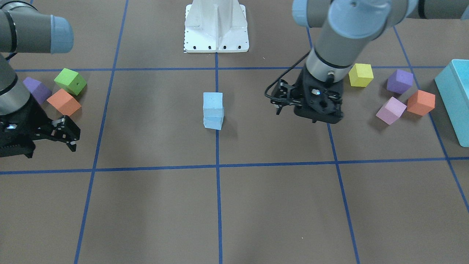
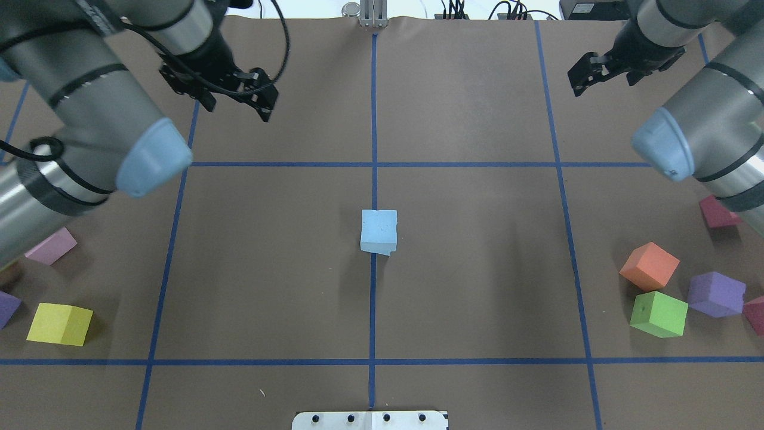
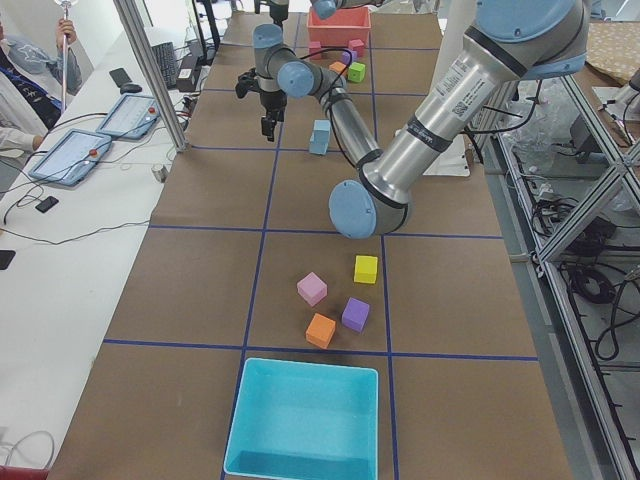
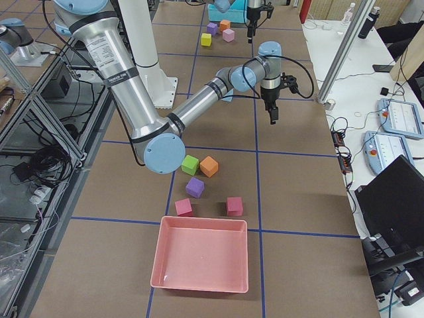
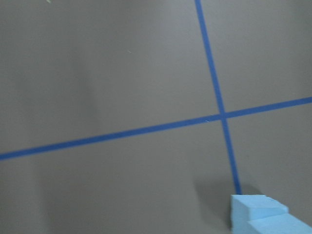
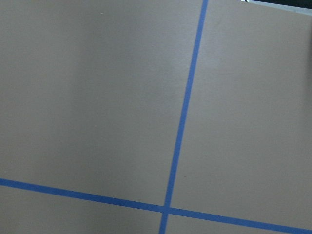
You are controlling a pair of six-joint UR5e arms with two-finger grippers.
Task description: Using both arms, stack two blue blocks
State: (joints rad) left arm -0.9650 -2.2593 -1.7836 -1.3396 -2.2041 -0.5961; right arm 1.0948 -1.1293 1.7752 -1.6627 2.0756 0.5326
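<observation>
Two pale blue blocks stand stacked on the table's centre line, the upper block (image 1: 213, 101) on the lower block (image 1: 214, 121), slightly askew. The stack also shows in the overhead view (image 2: 379, 230) and at the bottom edge of the left wrist view (image 5: 258, 217). My left gripper (image 1: 304, 113) hangs open and empty, off to the stack's side and clear of it; it also shows in the overhead view (image 2: 236, 110). My right gripper (image 1: 47, 149) is open and empty on the stack's other side, farther away; it also shows in the overhead view (image 2: 603, 77).
A yellow cube (image 1: 361, 74), purple cube (image 1: 400, 81), pink cube (image 1: 391, 110), orange cube (image 1: 421, 102) and turquoise bin (image 1: 454, 95) lie by the left arm. A green cube (image 1: 70, 81), orange cube (image 1: 63, 102) and purple cube (image 1: 36, 90) lie by the right arm. A pink tray (image 4: 199, 258) sits at the table's right end.
</observation>
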